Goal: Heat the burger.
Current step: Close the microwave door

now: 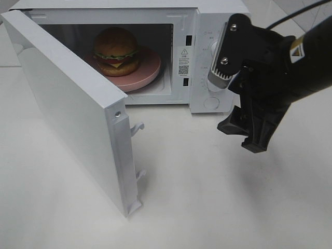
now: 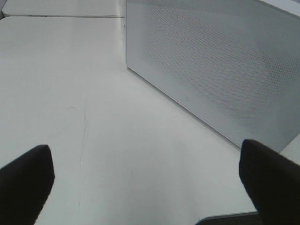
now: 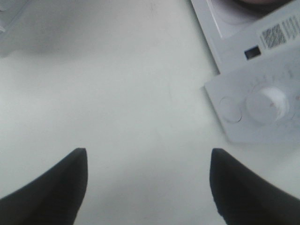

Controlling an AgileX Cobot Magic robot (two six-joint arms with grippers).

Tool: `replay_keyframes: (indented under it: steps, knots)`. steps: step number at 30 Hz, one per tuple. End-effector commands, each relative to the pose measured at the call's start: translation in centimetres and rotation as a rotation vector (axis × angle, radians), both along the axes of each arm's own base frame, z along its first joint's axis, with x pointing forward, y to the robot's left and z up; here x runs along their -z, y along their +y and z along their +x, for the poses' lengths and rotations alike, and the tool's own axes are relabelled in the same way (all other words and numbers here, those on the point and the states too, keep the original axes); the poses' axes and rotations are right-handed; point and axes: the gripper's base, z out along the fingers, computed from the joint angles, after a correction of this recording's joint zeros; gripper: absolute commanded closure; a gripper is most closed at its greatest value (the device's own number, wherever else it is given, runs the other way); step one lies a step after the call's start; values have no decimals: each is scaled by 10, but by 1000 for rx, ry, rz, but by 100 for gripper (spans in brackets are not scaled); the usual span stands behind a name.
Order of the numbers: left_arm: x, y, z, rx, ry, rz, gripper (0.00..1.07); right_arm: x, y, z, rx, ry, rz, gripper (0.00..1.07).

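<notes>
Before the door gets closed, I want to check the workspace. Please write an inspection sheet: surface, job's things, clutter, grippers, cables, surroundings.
Surface: white table, faint scratch marks.
Job's things: burger on the pink plate inside the microwave; door wide open.
Clutter: nothing seen.
Grippers: right gripper open, empty, above the table before the control panel; left gripper open, empty, facing the door's outer side.
Cables: black cable at the right arm.
Surroundings: pale tiles beyond the table.
</notes>
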Motion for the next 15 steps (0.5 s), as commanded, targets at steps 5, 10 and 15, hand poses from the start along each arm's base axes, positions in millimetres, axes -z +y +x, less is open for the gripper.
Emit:
replay_keyframes:
  steps: [5,10,15]
  knots:
    - [0,0,1,1,-9,-9,7,1,-24,-36,358,191,145,35]
    - [0,0,1,1,-9,-9,7,-3,-33,-52,484,291,144,35]
    - [0,0,1,1,-9,-9,7,-11,-44,-70,534,354,107,35]
